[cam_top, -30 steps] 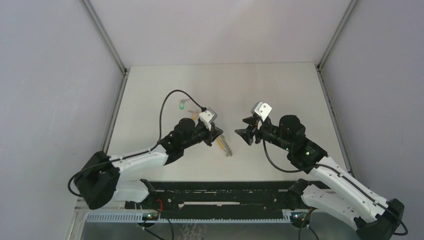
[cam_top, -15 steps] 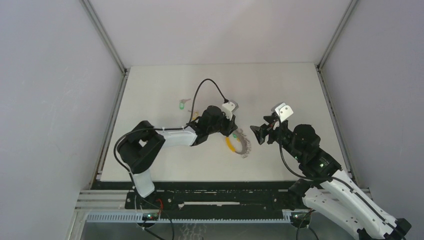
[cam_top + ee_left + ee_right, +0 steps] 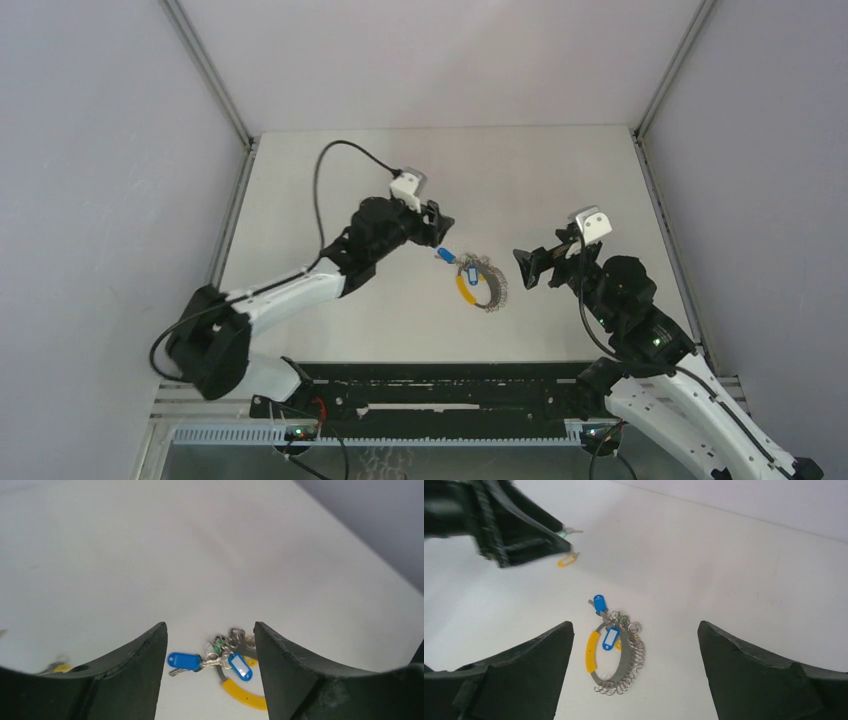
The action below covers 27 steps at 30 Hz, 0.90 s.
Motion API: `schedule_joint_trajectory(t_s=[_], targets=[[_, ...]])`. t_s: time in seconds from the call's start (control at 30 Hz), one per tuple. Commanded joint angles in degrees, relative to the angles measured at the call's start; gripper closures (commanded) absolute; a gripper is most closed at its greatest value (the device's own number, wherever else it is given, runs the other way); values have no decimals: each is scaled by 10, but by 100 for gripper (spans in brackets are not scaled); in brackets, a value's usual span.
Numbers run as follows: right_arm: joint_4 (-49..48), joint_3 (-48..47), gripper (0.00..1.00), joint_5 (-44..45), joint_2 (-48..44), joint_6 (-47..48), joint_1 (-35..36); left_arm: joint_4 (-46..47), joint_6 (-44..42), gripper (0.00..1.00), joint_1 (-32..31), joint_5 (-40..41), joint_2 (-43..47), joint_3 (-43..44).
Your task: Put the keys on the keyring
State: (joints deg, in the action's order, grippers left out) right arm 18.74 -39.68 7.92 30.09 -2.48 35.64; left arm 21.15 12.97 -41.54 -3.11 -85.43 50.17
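The keyring (image 3: 482,285) lay flat a little right of the worktop's (image 3: 330,170) middle, nearer its near edge, between the two grippers and touched by neither. The left gripper (image 3: 438,222) hovered released, jaws apart and empty; the right gripper (image 3: 522,268) stood wide and empty too.

From the right wrist, the keyring (image 3: 624,666) showed a yellow section (image 3: 592,651), two blue tags (image 3: 598,602) and loose metal rings. It looked light, stiff and likely to skid on the smooth top, so the yellow section seemed the firmest hold.

An orange-tagged key (image 3: 566,560) lay well apart towards the left edge – tiny and flat, probably best pinched by its tag. No writing was readable.
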Motion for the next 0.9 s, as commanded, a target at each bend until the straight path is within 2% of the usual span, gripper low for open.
schedule_joint_trajectory(t_s=[0.0, 0.1, 0.23, 0.33, 0.53, 0.67, 0.87], targets=[[11, 5, 1, 47, -20, -34, -17, -57, 41, 29, 33, 73, 130, -41], [22, 6, 0, 71, -29, -50, -29, -122, 52, 22, 55, 128, 227, -67], [31, 5, 0, 100, -38, -65, -46, -229, 66, 1, 85, 200, 355, -81], [36, 2, 0, 126, -48, -72, -53, -309, 46, 0, 100, 237, 435, -66], [51, -16, 0, 181, -87, -57, -63, -432, 7, 0, 101, 381, 554, -9], [53, -27, 0, 213, -107, -22, -66, -415, -52, 0, 101, 395, 612, -10], [29, -9, 0, 245, -129, 9, -69, -337, -83, 0, 102, 413, 663, -75]])
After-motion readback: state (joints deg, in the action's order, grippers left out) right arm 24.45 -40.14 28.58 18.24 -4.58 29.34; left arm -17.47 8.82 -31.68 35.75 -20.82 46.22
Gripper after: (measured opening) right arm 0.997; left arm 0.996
